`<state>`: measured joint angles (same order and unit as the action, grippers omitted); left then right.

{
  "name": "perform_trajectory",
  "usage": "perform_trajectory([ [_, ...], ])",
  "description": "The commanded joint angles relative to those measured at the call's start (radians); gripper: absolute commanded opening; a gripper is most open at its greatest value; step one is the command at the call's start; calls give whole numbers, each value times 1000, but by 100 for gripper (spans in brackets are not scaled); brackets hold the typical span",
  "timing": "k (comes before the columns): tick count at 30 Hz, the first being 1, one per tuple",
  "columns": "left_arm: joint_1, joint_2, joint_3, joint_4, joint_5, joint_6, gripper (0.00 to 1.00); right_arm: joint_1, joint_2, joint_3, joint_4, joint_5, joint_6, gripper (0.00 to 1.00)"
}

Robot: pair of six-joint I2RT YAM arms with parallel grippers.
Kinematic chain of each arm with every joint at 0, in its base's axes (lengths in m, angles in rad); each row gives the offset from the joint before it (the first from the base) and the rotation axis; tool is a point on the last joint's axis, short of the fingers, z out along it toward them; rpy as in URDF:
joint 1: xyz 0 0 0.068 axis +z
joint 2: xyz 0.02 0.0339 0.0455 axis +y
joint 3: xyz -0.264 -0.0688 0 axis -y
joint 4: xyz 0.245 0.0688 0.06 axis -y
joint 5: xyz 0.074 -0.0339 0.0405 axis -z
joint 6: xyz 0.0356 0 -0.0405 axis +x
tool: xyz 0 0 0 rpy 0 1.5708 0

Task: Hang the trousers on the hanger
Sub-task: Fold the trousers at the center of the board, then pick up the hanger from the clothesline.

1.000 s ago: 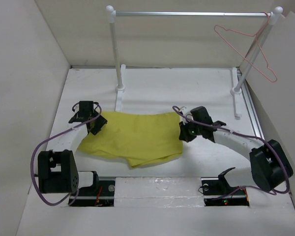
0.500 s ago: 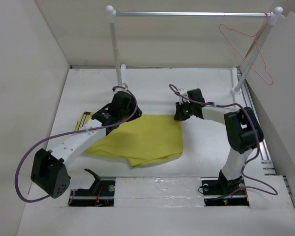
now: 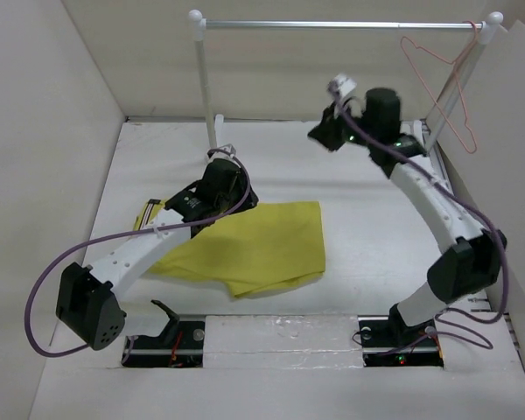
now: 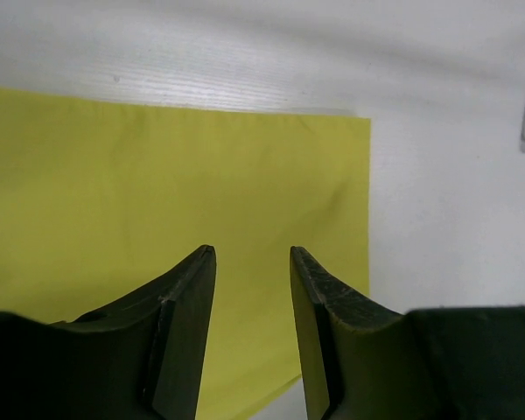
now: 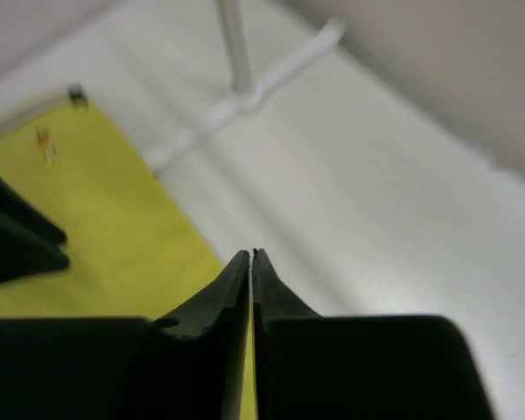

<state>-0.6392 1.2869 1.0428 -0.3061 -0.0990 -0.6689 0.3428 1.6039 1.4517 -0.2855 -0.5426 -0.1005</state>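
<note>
Pincer (image 4: pixel 252 250) (left) half-open above trousers (image 4: pixel 114 175)

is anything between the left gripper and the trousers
Nothing visible does. The left gripper hangs open directly over the trousers, and only bare yellow cloth shows between its jaws.

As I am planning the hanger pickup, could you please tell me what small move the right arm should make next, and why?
Probably swing the right claw rightward to the hanger and open it. Its fingers are pressed together and hold nothing, it is raised left of the hanger hooked at the right end of the rail, and the trousers lie flat under the open left claw.
</note>
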Motion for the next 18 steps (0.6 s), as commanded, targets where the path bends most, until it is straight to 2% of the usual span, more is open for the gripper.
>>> perform_trajectory([
  [1, 3, -8, 60, 25, 50, 43, 36, -109, -130, 260, -143, 2, -122, 3],
  [3, 3, 2, 66, 36, 67, 49, 36, -174, -159, 349, -194, 71, -140, 0],
  [4, 3, 2, 65, 53, 80, 52, 36, -250, -163, 428, -248, 134, -166, 0],
  [6, 3, 5, 63, 62, 81, 58, 36, -342, -170, 475, -273, 150, -171, 0],
  [7, 3, 5, 65, 70, 87, 69, 36, -438, -170, 513, -297, 148, -169, 0],
  [8, 3, 9, 68, 73, 88, 77, 36, -488, -167, 529, -314, 142, -169, 5],
  [9, 3, 12, 68, 73, 90, 80, 36, -533, -164, 539, -328, 129, -168, 20],
  [10, 3, 14, 69, 70, 94, 90, 36, -574, -156, 545, -349, 110, -169, 50],
  [11, 3, 22, 71, 68, 94, 92, 37, -638, -150, 550, -366, 109, -174, 60],
  [13, 3, 25, 68, 74, 128, 101, 38, -683, -136, 559, -433, 105, -212, 72],
  [18, 3, 49, 69, 68, 150, 115, 39, -745, -122, 485, -457, 105, -245, 75],
])
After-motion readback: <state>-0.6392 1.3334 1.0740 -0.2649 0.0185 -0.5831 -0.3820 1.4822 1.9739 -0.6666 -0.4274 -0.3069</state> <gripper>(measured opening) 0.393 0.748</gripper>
